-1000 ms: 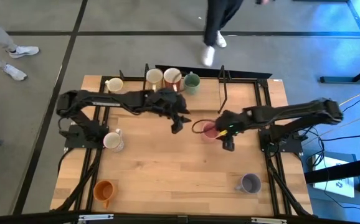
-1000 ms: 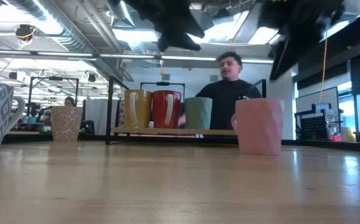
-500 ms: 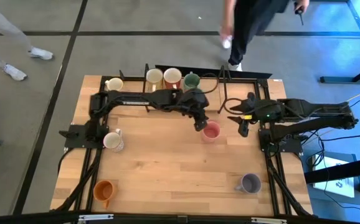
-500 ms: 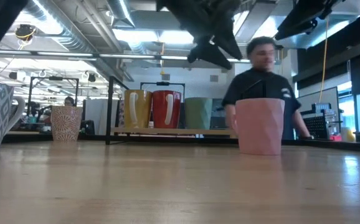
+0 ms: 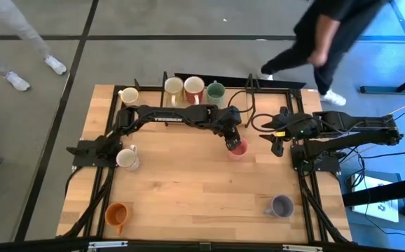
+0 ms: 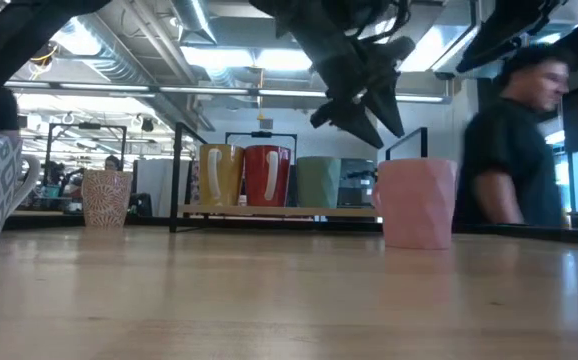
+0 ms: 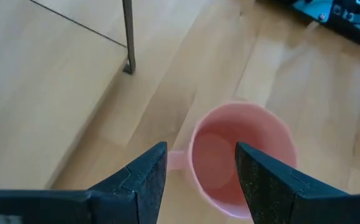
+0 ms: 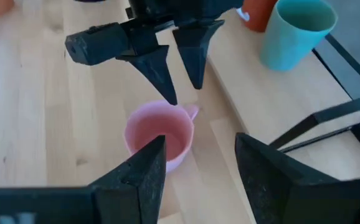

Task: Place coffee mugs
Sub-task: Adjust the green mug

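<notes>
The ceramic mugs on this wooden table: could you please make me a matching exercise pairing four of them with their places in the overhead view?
Things:
1. pink ceramic mug
2. orange ceramic mug
3. purple-grey ceramic mug
4. green ceramic mug

Places:
A. near-right corner
B. far edge, in a row of mugs
C. under the open left end effector
D. near-left corner

Pairs: 1-C, 2-D, 3-A, 4-B

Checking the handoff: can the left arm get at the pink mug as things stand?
Probably yes. The left gripper hangs open just above the pink mug, fingers straddling its rim near the handle. Nothing stands between them, and the right gripper sits off to the side.
</notes>
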Robot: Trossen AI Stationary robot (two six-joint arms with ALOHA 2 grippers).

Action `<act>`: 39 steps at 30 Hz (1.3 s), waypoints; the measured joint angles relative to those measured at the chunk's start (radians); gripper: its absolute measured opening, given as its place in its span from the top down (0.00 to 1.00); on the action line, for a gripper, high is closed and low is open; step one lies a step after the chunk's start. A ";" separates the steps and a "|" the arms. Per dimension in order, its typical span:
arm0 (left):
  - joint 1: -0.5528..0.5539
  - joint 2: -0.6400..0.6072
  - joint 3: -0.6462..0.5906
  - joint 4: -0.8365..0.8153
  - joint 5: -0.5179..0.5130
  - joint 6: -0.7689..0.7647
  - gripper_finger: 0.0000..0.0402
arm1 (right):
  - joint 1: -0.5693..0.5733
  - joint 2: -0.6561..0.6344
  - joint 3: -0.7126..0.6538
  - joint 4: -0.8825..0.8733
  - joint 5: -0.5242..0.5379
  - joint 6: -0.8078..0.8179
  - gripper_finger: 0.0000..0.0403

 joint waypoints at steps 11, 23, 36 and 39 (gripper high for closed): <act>0.001 -0.002 -0.072 0.097 -0.040 0.002 0.54 | 0.000 0.000 0.000 -0.032 0.001 0.002 0.56; 0.055 -0.129 -0.023 0.007 -0.053 0.126 0.54 | 0.000 0.000 0.000 -0.030 0.019 0.002 0.56; 0.363 -0.165 0.022 0.016 -0.079 0.318 0.54 | 0.000 0.000 0.000 -0.022 0.117 0.094 0.56; 0.412 -0.126 0.089 -0.011 -0.030 0.352 0.54 | 0.000 0.000 0.000 -0.022 0.148 0.119 0.56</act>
